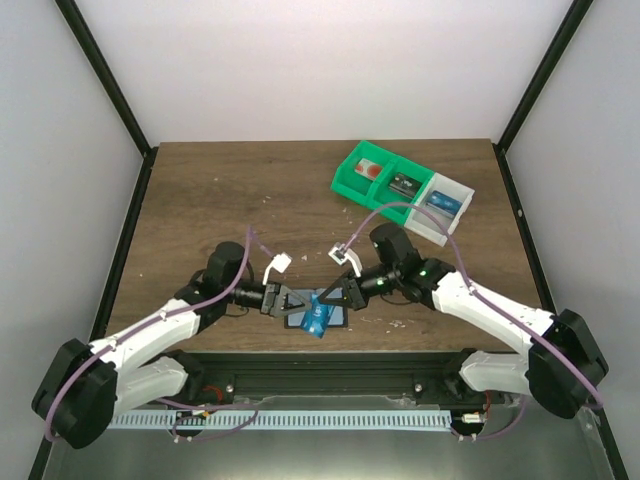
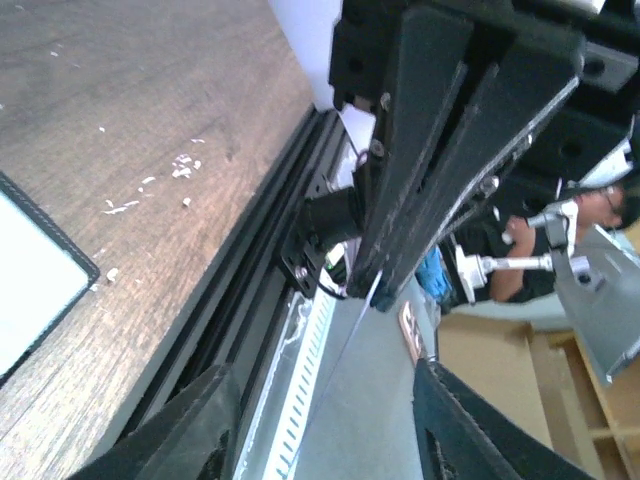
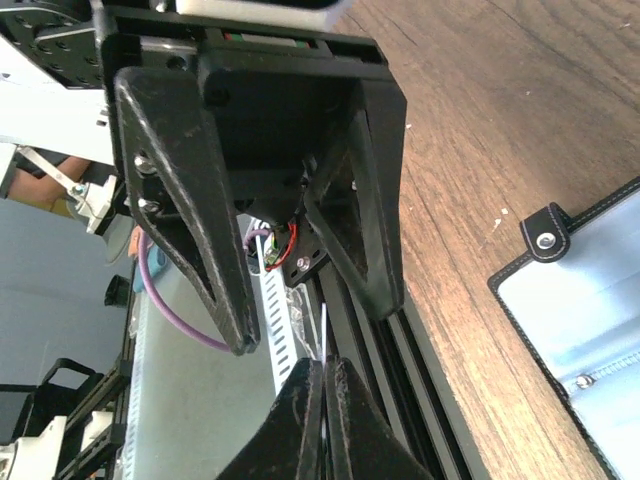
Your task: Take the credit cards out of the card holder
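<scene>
Two arms meet over the near edge of the table, their hands almost tip to tip. The right hand is clenched on one blue credit card; in both wrist views that card shows only as a thin pale line nipped between its closed fingers. The left hand is released, its two fingers spread wide and holding nothing, just beside the card. One card holder lies open and flat on the table under the hands, pale blue-grey panels up, with one small snap tab at its black edge. From above the card overlaps the holder's middle; whether they touch I cannot tell. White crumbs dot the wood nearby. Far right, well apart, sits one bin tray of three compartments, two green and one white, each with one small item
</scene>
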### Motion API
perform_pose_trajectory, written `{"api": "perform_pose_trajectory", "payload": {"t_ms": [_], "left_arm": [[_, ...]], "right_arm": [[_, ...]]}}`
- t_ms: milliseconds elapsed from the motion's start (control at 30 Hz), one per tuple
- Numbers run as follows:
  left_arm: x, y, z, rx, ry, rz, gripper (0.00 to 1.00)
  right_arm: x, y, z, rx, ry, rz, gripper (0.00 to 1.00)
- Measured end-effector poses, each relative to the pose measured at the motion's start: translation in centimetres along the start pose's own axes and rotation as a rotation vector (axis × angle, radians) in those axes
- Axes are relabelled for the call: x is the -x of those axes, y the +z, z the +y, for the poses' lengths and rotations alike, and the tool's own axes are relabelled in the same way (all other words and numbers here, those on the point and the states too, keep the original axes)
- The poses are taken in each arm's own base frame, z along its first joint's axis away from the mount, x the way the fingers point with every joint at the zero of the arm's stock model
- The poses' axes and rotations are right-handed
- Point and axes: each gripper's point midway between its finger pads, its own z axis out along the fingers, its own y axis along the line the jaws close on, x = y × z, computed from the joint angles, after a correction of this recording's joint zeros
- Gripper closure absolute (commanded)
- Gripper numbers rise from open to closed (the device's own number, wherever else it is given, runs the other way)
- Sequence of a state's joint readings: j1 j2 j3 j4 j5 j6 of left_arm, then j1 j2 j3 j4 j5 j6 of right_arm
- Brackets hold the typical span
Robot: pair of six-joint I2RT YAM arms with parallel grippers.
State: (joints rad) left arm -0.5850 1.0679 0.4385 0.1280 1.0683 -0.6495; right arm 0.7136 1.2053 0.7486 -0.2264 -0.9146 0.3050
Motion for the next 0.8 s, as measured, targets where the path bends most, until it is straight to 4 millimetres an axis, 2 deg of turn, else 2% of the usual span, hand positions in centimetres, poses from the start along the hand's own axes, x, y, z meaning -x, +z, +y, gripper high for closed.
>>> {"api": "perform_pose_trajectory", "payload": {"t_ms": [100,167,200,233,400,533,667,800], "left_arm": [[1.1,-0.3,0.3,0.057,0.019,-0.046,0.23],[2.0,-0.6,0.3,0.103,0.046,-0.084,0.15],[2.7,-0.8,0.2,0.135,0.055,-0.109,0.04],[3.3,-1.1,0.1,0.158,0.073,-0.128,0.01],[6.8,-3.2,-0.9,0.309,0.177,-0.265,0.00],[7.9,-4.7,-1.1,0.406,0.244,-0.330,0.00],[8.0,-6.0,-0.7,0.493,0.294,-0.356,0.00],[7.7,-6.6,-0.1,0.549,0.319,-0.356,0.00]], "right_arm": [[0.0,0.0,-0.3,-0.009,0.010,-0.020,1.00],[-0.2,0.0,-0.9,-0.024,0.026,-0.047,0.99],[-0.4,0.1,-1.3,-0.036,0.041,-0.057,0.99],[-0.4,0.1,-1.9,-0.055,0.061,-0.068,0.99],[0.4,0.2,-4.9,-0.143,0.162,-0.134,1.00],[2.1,-1.1,-7.2,-0.226,0.224,-0.228,1.00],[3.6,-4.0,-11.2,-0.351,0.340,-0.347,1.00],[5.1,-8.2,-14.7,-0.461,0.431,-0.490,1.00]]}}
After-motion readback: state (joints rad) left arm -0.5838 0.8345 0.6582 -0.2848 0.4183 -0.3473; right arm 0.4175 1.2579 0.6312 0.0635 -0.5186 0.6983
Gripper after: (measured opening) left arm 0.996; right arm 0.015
